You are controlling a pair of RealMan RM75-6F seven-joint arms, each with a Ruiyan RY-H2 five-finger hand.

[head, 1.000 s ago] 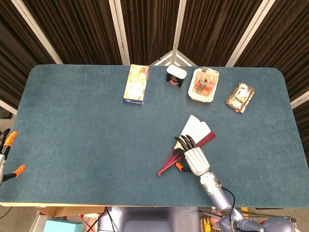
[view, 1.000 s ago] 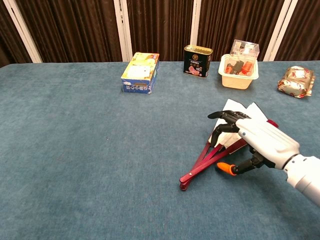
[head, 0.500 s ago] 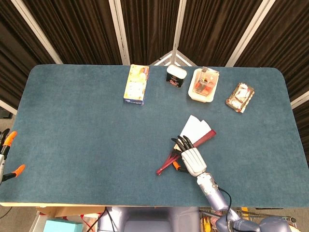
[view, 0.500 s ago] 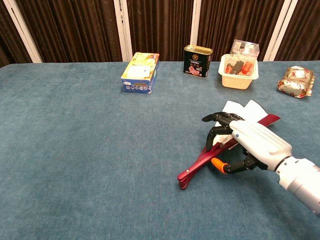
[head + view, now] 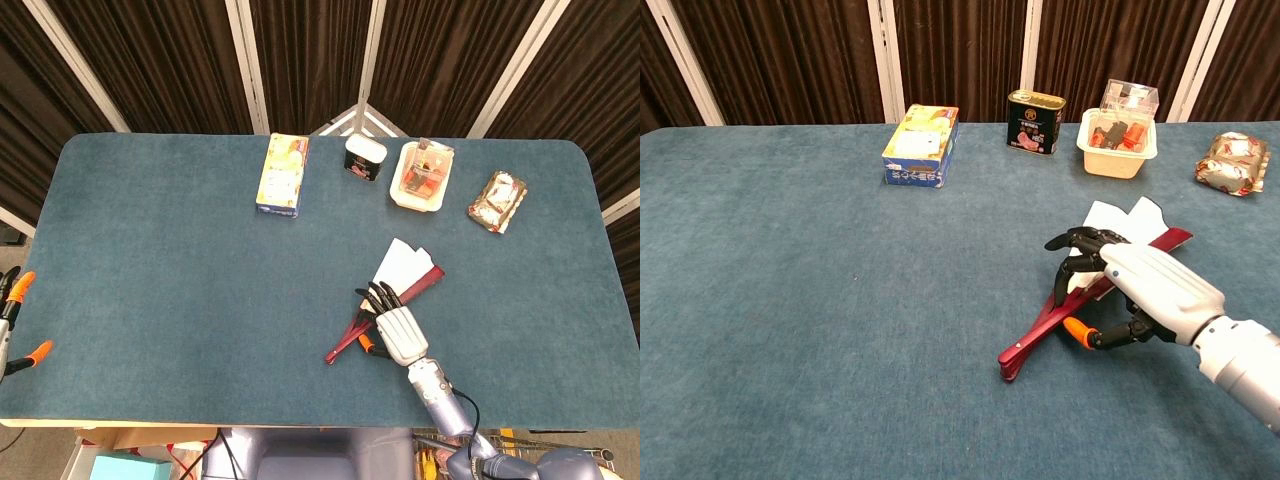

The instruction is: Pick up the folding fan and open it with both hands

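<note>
One folding fan point(image 5: 1080, 292) — one right hand point(image 5: 1135, 290).

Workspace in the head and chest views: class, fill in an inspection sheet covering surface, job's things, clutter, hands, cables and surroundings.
Surface: blue table.
Job's things: folding fan lying partly spread on the table, red ribs meeting at its near end.
Clutter: yellow box, dark can, white tray and wrapped packet along the far edge.
Hands: right hand arched over the fan's ribs, grip not confirmed; left hand seen only as orange-tipped fingers off the table's left edge.
Cables: thin black cable along the right forearm.
Surroundings: dark curtains with white posts.
</note>
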